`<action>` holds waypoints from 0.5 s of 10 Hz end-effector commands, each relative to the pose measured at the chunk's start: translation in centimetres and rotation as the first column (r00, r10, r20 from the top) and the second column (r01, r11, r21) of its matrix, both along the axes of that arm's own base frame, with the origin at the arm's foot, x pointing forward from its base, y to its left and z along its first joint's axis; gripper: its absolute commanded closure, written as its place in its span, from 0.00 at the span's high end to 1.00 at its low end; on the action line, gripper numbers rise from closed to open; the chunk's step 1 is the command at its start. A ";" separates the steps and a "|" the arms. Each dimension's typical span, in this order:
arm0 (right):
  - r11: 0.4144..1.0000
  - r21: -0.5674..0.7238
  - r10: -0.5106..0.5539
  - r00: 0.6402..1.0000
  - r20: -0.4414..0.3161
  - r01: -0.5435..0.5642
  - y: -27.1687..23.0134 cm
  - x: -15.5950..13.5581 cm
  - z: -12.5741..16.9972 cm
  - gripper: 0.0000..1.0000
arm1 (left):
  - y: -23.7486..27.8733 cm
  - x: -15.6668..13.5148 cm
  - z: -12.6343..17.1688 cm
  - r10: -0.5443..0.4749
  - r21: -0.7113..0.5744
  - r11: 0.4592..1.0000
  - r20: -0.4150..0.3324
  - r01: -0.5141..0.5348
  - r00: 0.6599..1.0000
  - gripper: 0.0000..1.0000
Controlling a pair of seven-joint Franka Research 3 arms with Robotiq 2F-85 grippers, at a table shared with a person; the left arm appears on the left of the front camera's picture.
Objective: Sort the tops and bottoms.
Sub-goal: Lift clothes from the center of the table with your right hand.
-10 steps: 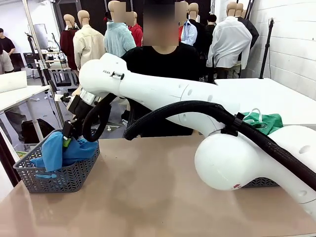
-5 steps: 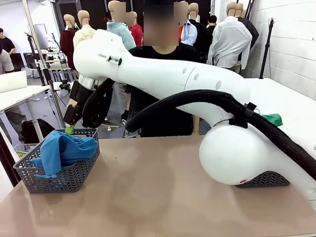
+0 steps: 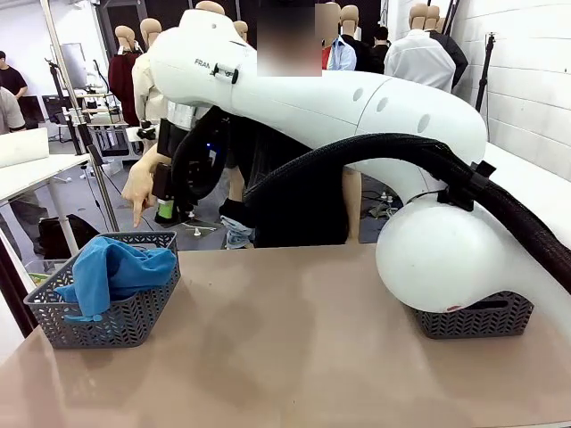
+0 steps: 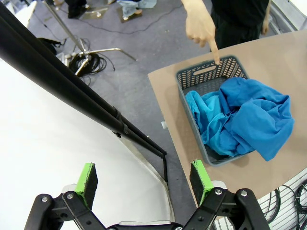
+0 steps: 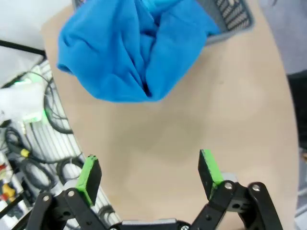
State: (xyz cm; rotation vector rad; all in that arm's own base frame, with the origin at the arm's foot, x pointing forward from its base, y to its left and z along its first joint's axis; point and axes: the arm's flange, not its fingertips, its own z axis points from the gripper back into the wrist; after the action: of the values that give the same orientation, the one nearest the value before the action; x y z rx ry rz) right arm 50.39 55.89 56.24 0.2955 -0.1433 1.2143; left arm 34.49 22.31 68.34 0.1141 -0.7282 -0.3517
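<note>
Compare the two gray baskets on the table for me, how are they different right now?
The left basket holds blue shirts piled above its rim and draping over one side; the right basket is mostly hidden behind the robot arm's base, so its contents cannot be told. A person's hand points down at the left basket; nothing points at the right basket. Both are gray, with the same patterned openwork walls, and sit on the tan table.

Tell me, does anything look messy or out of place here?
Slightly: the blue shirts are heaped in the left grey basket and spill over its rim. A person's hand points down at that basket.
</note>
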 end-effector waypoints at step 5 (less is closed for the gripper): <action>0.999 0.032 0.008 1.000 0.021 -0.009 0.9 -0.6 0.5 1.00 | 0.1 0.1 0.1 0.001 0.001 1.000 0.001 -0.001 1.000 1.00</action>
State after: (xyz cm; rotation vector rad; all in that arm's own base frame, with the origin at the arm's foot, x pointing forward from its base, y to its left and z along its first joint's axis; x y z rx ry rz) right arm 49.75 56.72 56.67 0.3105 -0.1695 1.2266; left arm 34.49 22.31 68.34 0.1141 -0.7282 -0.3517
